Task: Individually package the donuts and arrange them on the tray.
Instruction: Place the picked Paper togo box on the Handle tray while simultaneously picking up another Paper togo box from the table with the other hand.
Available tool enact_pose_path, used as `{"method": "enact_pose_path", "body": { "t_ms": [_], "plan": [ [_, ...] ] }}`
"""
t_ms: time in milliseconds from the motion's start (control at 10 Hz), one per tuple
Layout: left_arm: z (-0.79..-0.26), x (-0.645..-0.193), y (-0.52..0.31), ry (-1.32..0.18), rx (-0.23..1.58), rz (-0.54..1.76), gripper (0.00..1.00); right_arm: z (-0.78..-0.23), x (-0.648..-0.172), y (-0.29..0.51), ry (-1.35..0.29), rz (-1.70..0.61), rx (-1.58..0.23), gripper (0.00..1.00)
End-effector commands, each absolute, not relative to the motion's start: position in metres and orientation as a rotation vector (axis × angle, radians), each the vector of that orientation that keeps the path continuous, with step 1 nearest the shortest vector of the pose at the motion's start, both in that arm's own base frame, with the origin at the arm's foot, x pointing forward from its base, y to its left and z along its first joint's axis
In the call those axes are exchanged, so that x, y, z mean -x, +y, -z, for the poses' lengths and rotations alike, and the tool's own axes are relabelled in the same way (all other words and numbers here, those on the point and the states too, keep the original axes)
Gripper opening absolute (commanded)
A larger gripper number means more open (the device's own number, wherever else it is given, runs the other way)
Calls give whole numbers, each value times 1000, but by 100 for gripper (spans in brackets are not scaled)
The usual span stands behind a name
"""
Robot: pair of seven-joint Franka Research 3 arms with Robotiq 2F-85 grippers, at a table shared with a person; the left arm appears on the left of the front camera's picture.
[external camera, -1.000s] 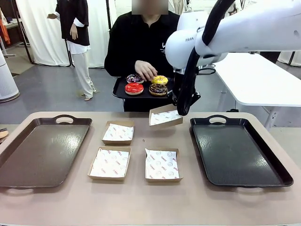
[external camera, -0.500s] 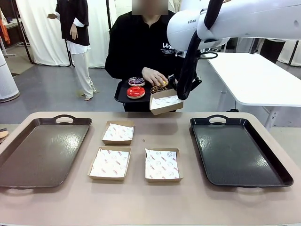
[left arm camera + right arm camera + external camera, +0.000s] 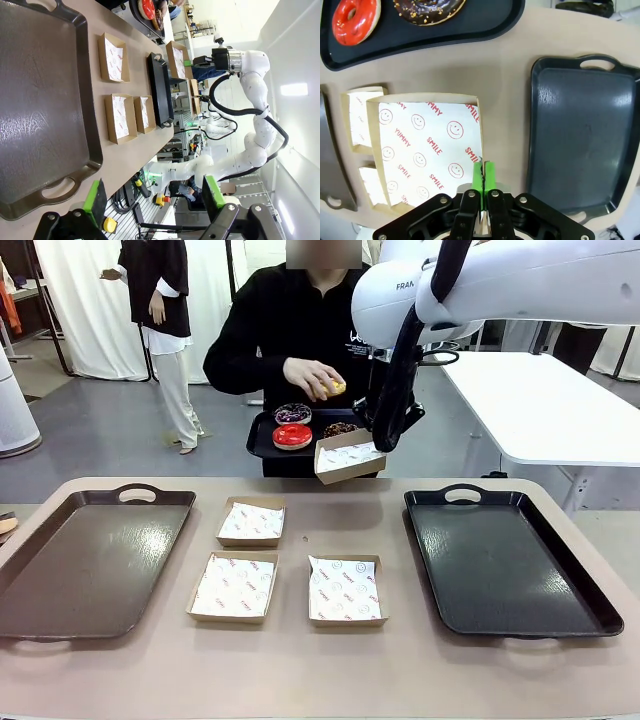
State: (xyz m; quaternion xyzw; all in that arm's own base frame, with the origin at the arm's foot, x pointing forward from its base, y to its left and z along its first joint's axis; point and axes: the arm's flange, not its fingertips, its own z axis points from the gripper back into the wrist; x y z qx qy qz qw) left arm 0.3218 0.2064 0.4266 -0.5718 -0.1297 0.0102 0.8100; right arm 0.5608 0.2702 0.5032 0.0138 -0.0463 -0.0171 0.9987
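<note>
My right gripper is shut on the rim of a paper-lined cardboard box, holding it in the air beside the person's small black tray. On that tray lie the purple donut, red donut and chocolate donut. Above the tray, the person's hand holds the yellow donut. My left gripper is open, held off to the side of the left brown tray with nothing between its pads.
Three more open boxes sit mid-table. A brown tray lies on the left and a black tray on the right. A mannequin stands far back left.
My right gripper raised the box from above the table to the person's tray. The person picked the yellow donut up off that tray.
</note>
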Motion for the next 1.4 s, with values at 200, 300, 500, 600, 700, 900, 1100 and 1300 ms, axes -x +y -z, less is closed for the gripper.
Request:
{"method": "enact_pose_path", "body": {
  "t_ms": [200, 300, 500, 600, 700, 900, 1100, 1300],
  "plan": [
    [-428, -321, 206, -291, 1234, -20, 100, -503, -557, 268, -91, 50, -24, 0],
    [-428, -321, 206, -291, 1234, -20, 100, -503, -557, 268, -91, 50, -24, 0],
    [-428, -321, 206, -291, 1234, -20, 100, -503, -557, 268, -91, 50, -24, 0],
    [-428, -321, 206, -291, 1234, -20, 100, -503, -557, 268, -91, 50, -24, 0],
    [-428, -321, 206, -291, 1234, -20, 100, -503, -557, 268, -91, 50, -24, 0],
    [-428, -321, 206, -291, 1234, -20, 100, -503, -557, 268, -91, 50, -24, 0],
    [-428, -321, 206, -291, 1234, -20, 100, -503, -557, 268, -91, 50, -24, 0],
    [-428, -321, 206, -291, 1234, -20, 100, -503, -557, 268, -91, 50, -24, 0]
  ]
}}
